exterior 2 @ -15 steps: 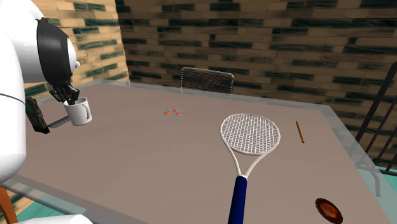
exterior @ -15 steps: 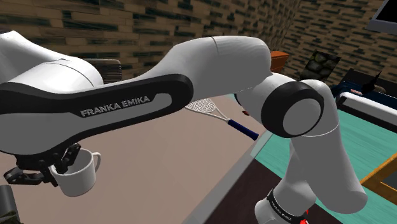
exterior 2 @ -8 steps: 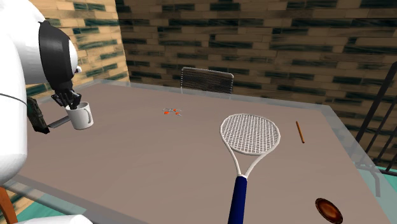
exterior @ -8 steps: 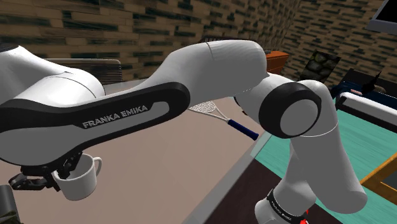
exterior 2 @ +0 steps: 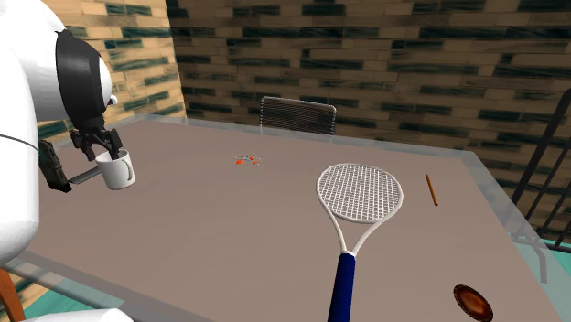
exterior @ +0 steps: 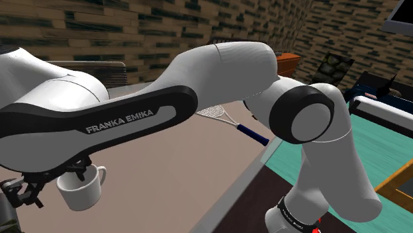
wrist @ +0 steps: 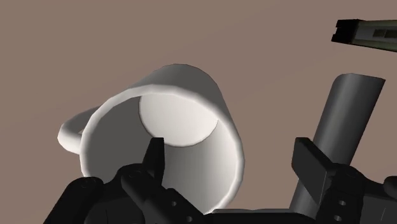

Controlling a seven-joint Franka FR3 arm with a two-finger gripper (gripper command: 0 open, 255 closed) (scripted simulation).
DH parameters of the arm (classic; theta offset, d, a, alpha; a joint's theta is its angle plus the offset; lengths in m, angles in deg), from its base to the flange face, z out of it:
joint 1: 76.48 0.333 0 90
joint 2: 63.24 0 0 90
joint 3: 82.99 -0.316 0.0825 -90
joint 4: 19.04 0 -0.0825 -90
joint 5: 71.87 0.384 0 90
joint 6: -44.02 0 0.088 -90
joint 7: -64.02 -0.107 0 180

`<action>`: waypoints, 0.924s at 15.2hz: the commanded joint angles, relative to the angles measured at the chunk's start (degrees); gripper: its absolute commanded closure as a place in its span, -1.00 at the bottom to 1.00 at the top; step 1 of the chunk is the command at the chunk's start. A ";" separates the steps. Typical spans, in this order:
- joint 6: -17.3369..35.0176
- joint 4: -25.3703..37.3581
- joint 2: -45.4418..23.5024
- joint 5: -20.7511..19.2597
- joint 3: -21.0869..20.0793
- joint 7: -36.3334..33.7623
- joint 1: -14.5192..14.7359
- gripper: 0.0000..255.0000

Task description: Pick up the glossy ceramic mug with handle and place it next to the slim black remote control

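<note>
White and glossy, the mug stands upright on the brown table, near the edge at the second exterior view's left. Its inside shows plain white walls and floor, and its handle points away from the remote. The black gripper hangs over the rim with its fingers spread wide. One finger dips inside the cup, the other stands outside and apart from the wall, so nothing is clasped.

Just beside the outer finger rises a grey bar (what it belongs to I cannot tell). Past it lies the slim dark remote, near the mug but not touching it.

Farther along the table, well apart from the mug, lies a racket with a white head and a blue grip. A few small orange bits lie beyond it, a thin brown stick lies to its right, and a round brown dish sits by the near right edge. A slatted chair back stands at the far edge, before a dark brick wall.
</note>
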 commanded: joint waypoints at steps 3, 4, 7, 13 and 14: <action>-1.72 1.45 0.30 0.12 -0.08 0.14 0.13 -1.00; -3.52 3.08 0.49 0.22 -0.14 0.27 0.30 -1.00; -6.91 6.47 0.54 0.35 -0.20 0.52 0.68 -1.00; -6.91 6.47 0.54 0.35 -0.20 0.52 0.68 -1.00; -6.91 6.47 0.54 0.35 -0.20 0.52 0.68 -1.00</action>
